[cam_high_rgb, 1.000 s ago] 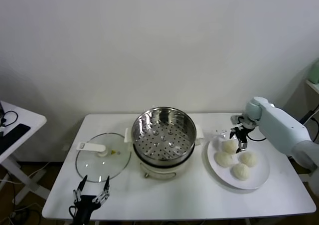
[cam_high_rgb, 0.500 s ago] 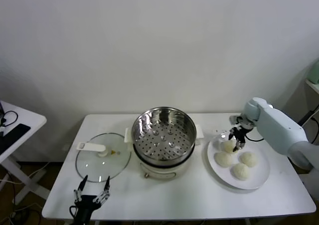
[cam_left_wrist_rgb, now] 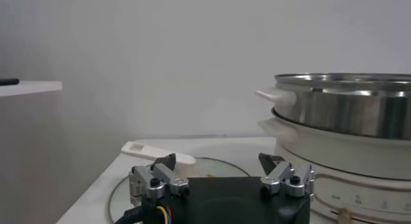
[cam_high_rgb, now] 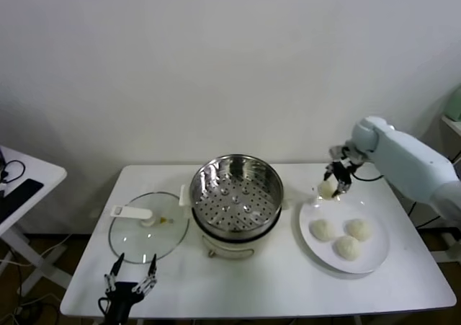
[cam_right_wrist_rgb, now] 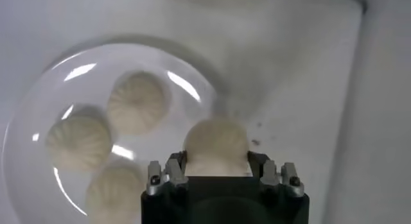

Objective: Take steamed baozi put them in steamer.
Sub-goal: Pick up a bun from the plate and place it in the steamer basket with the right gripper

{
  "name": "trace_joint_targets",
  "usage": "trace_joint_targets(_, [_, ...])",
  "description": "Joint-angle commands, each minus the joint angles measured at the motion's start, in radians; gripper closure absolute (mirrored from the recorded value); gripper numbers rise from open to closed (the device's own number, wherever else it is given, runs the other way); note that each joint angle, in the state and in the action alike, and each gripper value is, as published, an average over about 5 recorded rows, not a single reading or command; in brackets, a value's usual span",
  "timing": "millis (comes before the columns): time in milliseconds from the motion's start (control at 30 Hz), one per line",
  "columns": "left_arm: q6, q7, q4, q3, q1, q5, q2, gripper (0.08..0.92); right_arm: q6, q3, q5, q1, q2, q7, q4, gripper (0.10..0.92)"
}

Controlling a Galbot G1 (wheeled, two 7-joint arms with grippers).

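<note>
My right gripper (cam_high_rgb: 330, 184) is shut on one cream-white baozi (cam_high_rgb: 326, 189) and holds it above the far left rim of the white plate (cam_high_rgb: 371, 261). In the right wrist view the held baozi (cam_right_wrist_rgb: 216, 147) sits between the jaws of the right gripper (cam_right_wrist_rgb: 217, 160), above the plate (cam_right_wrist_rgb: 38, 129). Three more baozi (cam_high_rgb: 322, 230) (cam_high_rgb: 359, 228) (cam_high_rgb: 348, 247) lie on the plate. The steel steamer (cam_high_rgb: 236, 193) stands empty on its cream pot base at the table's middle. My left gripper (cam_high_rgb: 132, 276) is open at the table's front left, idle.
A glass lid with a white handle (cam_high_rgb: 148, 224) lies flat left of the steamer; it also shows in the left wrist view (cam_left_wrist_rgb: 157, 153), with the steamer (cam_left_wrist_rgb: 347, 113) beside it. A side table (cam_high_rgb: 21, 177) stands at the far left.
My right gripper closed on the plate's far left baozi and lifted it up and slightly left off the plate. The left arm has not moved.
</note>
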Motion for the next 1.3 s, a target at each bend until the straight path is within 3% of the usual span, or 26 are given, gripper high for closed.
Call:
trace_joint_targets(33, [0.004, -0.001, -0.001, 0.007, -0.006, 0.0, -0.003, 0.177, 0.063, -0.246, 0.203, 0.388, 0.032, 0.029, 0.297, 0.381])
trace_joint_targets(200, [0.002, -0.003, 0.002, 0.013, -0.007, 0.006, -0.005, 0.177, 0.117, -0.274, 0.227, 0.433, 0.13, 0.094, 0.39, 0.381])
trace_joint_targets(367, [-0.008, -0.013, 0.009, 0.014, -0.009, 0.015, -0.007, 0.177, 0.228, -0.318, 0.176, 0.413, 0.247, 0.171, 0.383, 0.381])
trace_joint_targets(933, [-0.016, -0.02, 0.032, 0.017, -0.021, 0.012, -0.01, 0.177, 0.545, -0.339, -0.128, 0.176, 0.468, 0.272, -0.045, 0.381])
trace_joint_targets(1300, [-0.026, -0.02, 0.062, 0.016, -0.039, 0.011, -0.008, 0.177, 0.589, -0.34, -0.155, 0.131, 0.485, 0.273, -0.092, 0.381])
